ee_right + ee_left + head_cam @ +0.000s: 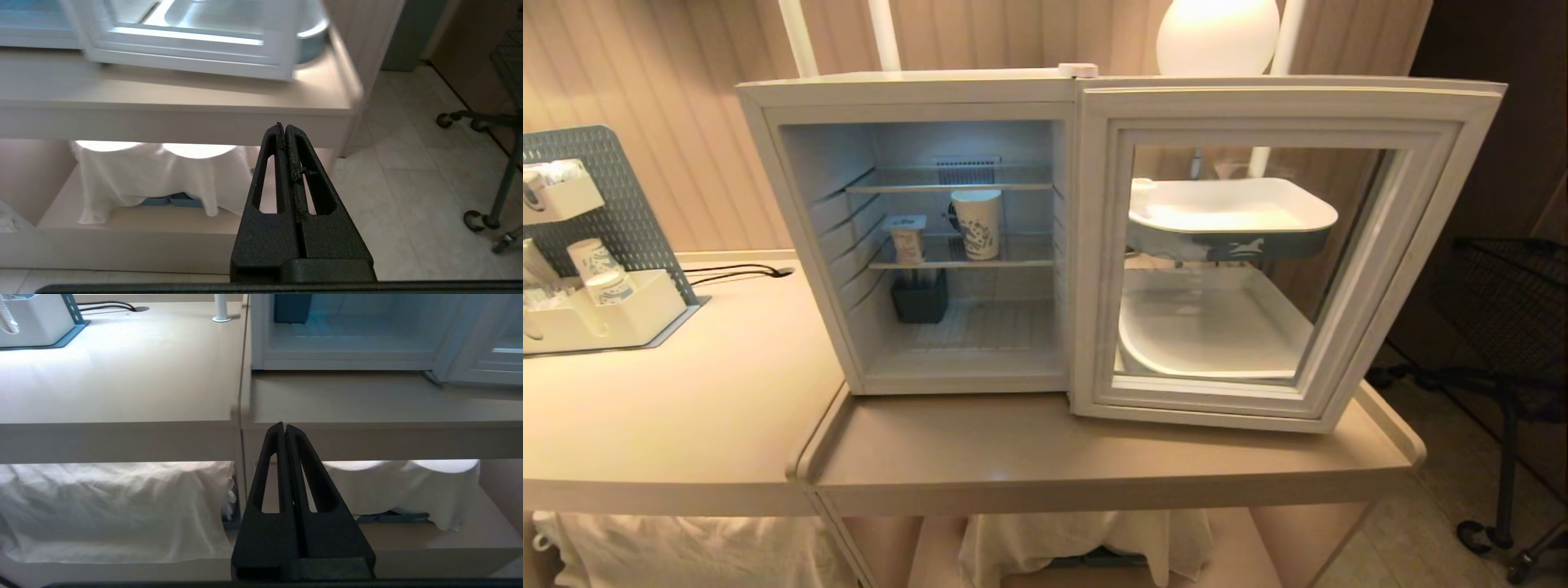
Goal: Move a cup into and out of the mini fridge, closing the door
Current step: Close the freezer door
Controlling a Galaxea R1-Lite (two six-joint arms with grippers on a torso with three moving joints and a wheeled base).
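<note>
The mini fridge stands on the beige table with its door swung wide open to the right. On the lower clear shelf sits the cup, small and white with a flat top. A taller patterned paper cup stands right of it. Neither arm shows in the head view. My left gripper is shut and empty, low in front of the table's front edge. Farther right, below the open door, my right gripper is likewise shut on nothing.
A dark grey box sits on the fridge floor. A pegboard organiser with paper cups stands at the far left. White trays show through the door glass. A black wheeled cart is on the right. White cloth hangs under the table.
</note>
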